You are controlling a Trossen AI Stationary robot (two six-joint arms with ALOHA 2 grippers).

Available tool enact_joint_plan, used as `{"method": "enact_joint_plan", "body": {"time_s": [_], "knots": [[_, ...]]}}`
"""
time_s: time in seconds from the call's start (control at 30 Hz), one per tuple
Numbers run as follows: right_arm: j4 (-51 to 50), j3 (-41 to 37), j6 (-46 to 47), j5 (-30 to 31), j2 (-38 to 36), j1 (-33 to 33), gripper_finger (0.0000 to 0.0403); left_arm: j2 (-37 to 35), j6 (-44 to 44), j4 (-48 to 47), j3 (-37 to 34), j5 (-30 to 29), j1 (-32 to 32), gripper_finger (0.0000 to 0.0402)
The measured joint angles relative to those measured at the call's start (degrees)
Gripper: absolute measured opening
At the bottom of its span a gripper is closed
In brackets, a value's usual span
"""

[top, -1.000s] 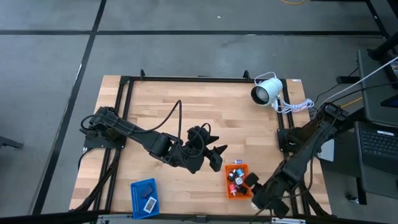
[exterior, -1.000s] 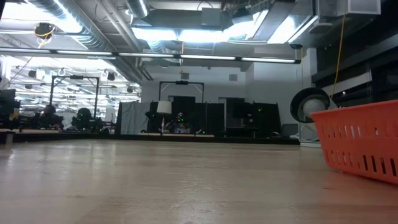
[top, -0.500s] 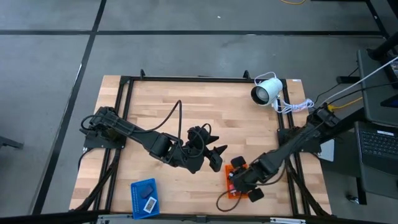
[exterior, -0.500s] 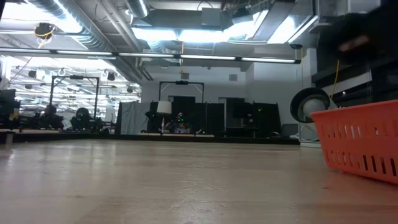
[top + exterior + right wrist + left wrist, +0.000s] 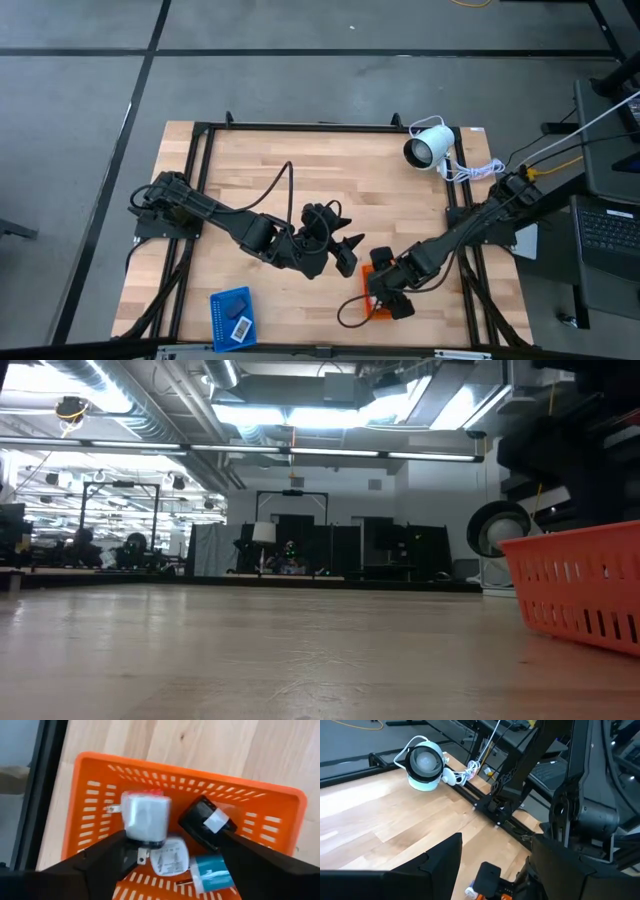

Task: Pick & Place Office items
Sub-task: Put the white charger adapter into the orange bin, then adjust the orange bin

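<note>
The orange tray (image 5: 87,795) holds several office items: a white wrapped piece (image 5: 145,815), a black piece with a white label (image 5: 205,822), a round white piece (image 5: 169,856) and a light-blue one (image 5: 212,875). My right gripper (image 5: 173,840) hangs open above them, a finger on either side, touching none. From above, it (image 5: 383,290) covers most of the orange tray (image 5: 369,271). My left gripper (image 5: 348,252) waits open just left of that tray. The blue tray (image 5: 216,310) near the table's near edge holds a flat dark-blue rectangle (image 5: 237,300) and a small white piece (image 5: 241,326).
A white round lamp-like device (image 5: 425,148) with its coiled white cable stands at the far right corner. A black metal frame (image 5: 300,126) runs around the table. In the low view the orange tray (image 5: 580,585) sits at the right, the right arm dark above it.
My right arm has swung from the table's near right corner toward the left, and its gripper has come over the orange tray, now hiding most of it in the high view. The left arm has kept still.
</note>
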Motion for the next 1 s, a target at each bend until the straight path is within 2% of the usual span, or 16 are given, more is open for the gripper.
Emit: {"method": "enact_joint_plan", "body": {"time_s": [0.1, 0.2, 0.47, 0.67, 0.73, 1.0], "knots": [[0.02, 0.00, -0.05, -0.81, 0.00, -0.61, 0.0311, 0.00, -0.38, -1.49, 0.00, 0.02, 0.00, 0.0235], [0.08, 0.00, -0.30, -0.60, 0.00, -1.04, 0.0277, 0.00, -2.08, -2.20, 0.00, -0.01, 0.00, 0.0235], [0.43, 0.00, -3.02, -0.82, -0.04, -2.61, 0.0121, 0.00, -3.45, -2.20, 0.00, -0.90, 0.04, 0.0235], [0.54, 0.00, -4.96, -3.85, -0.04, -4.59, 0.0017, 0.00, -3.56, -2.20, 0.00, -1.04, 0.85, 0.0235], [0.62, 0.00, -4.98, -3.85, -0.04, -5.25, 0.0006, 0.00, -3.05, -2.18, 0.00, -0.38, 1.24, 0.0235], [1.37, 0.00, -4.29, -3.87, -0.04, -8.63, 0.0009, 0.00, -0.57, -2.20, 0.00, 3.37, 3.03, 0.0235]]}}
